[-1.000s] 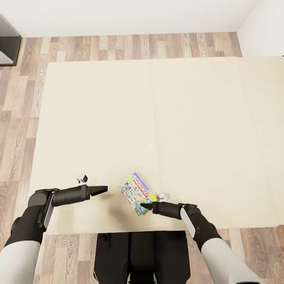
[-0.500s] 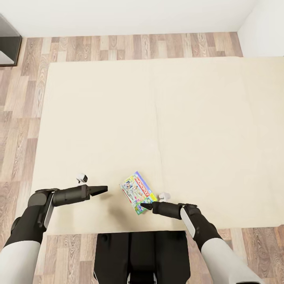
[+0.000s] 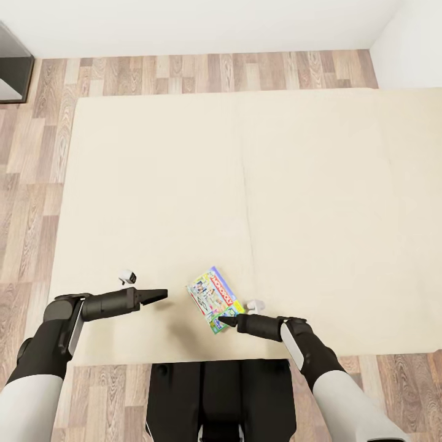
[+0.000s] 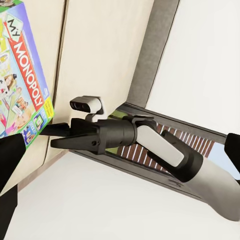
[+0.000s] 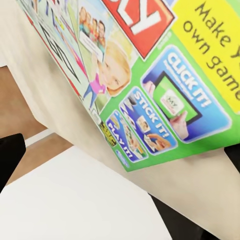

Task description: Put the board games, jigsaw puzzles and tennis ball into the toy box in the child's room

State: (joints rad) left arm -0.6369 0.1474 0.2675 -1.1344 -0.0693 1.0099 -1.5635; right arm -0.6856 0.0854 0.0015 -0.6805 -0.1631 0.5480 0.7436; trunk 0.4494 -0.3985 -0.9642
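A single board game, a flat box printed in green, blue and yellow with red "Monopoly" lettering, lay face up on the bed, close to the mattress's near edge and just left of the seam that split the cream surface. It sat turned at an angle, one corner pointing towards the robot. The right gripper reached in from the right and its dark tip rested at the box's near corner; from the head view the fingers looked drawn together into a point, though whether they pinched the box's edge could not be told. In the right wrist view the box's green corner panel loomed very close, with the gripper's fingertips showing as dark shapes at the two sides of the picture, which suggested some gap between them. The left gripper hovered over the mattress to the left of the box, apart from it, its fingers wide open and holding nothing. The left wrist view looked across the bed at the right arm's gripper beside the box's edge. Wood-plank floor bordered the bed on the left and the far side, with a white wall beyond.
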